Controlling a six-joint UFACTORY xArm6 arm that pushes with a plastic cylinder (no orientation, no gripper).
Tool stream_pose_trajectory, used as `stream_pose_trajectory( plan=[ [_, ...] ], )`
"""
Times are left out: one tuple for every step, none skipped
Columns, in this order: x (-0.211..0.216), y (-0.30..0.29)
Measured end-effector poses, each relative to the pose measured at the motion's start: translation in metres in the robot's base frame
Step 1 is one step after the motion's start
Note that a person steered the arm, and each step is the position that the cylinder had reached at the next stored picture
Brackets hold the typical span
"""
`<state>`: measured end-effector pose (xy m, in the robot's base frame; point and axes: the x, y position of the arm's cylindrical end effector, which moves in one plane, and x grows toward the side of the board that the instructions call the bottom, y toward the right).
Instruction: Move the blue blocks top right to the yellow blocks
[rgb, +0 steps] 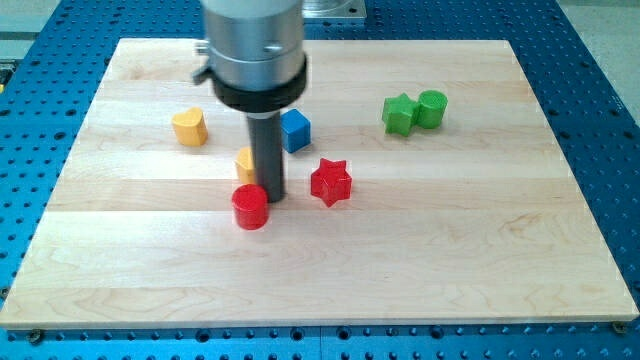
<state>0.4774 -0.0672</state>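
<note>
A blue cube (296, 130) sits near the board's middle, just right of the rod. A yellow heart-shaped block (189, 127) lies to the view's left. A second yellow block (245, 162) is partly hidden behind the rod. My tip (272, 196) rests on the board, just right of and above a red cylinder (250, 207), below the blue cube and beside the hidden yellow block. I see only one blue block; another may be hidden by the arm.
A red star (331, 182) lies right of my tip. A green star-like block (399, 114) and a green cylinder (432, 107) touch each other at the upper right. The wooden board (500, 250) lies on a blue perforated table.
</note>
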Motion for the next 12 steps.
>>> stream_pose_trajectory(
  plan=[
    [-0.046, -0.012],
    [-0.076, -0.020],
    [-0.087, -0.046],
    [-0.094, -0.077],
    [-0.048, -0.061],
    [-0.032, -0.021],
    [-0.031, 0.029],
    [-0.047, 0.058],
    [-0.096, 0.052],
    [-0.100, 0.029],
    [-0.090, 0.018],
    [-0.116, -0.016]
  ],
)
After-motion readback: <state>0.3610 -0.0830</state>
